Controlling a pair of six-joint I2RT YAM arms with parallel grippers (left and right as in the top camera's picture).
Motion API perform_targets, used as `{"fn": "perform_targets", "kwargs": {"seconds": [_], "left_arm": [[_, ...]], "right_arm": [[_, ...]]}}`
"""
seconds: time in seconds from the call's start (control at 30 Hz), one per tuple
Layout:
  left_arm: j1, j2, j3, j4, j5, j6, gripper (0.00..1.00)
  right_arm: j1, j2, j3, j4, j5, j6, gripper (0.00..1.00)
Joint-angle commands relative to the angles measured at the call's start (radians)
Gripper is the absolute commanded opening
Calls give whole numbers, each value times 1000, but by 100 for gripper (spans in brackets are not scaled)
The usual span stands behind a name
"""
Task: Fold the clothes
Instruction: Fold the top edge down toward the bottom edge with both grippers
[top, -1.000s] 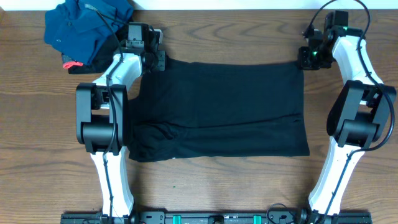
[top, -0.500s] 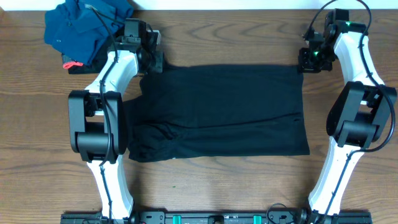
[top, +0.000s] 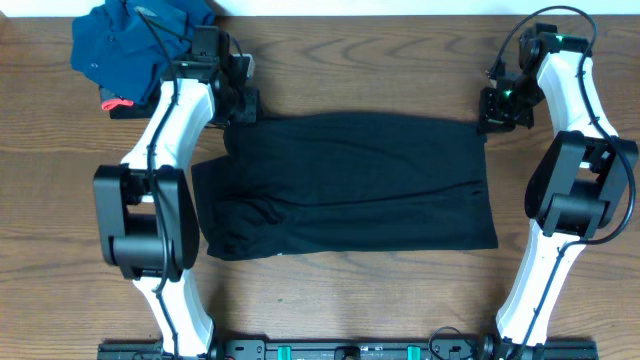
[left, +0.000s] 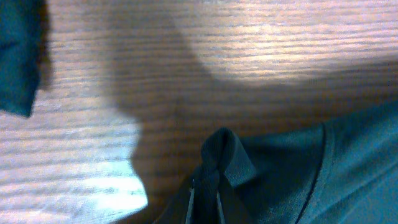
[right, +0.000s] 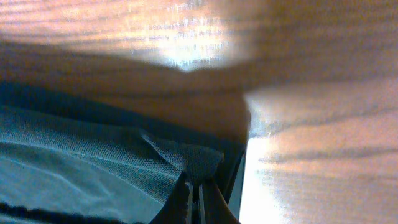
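Black clothes (top: 350, 185), corners pinched by left hand (top: 238, 113) and right hand (top: 491, 119).

A brown wooden table (top: 340, 300) with long wavy grain fills the overhead view; beyond its far edge runs a thin pale strip (top: 380, 5), too narrow to tell whether it is wall or floor; the light from above is soft and even; in both wrist views bright glare patches lie on the wood beside broad dark shadows.
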Motion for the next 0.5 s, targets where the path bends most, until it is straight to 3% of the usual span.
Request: {"fn": "perform_targets", "kwargs": {"seconds": [0.0, 0.47], "left_arm": [[8, -35, 17, -41, -5, -8, 9], [8, -37, 17, -272, -5, -8, 8]], "right_arm": [[16, -62, 21, -28, -7, 42, 1], [16, -161, 21, -227, 87, 83, 1]]}}
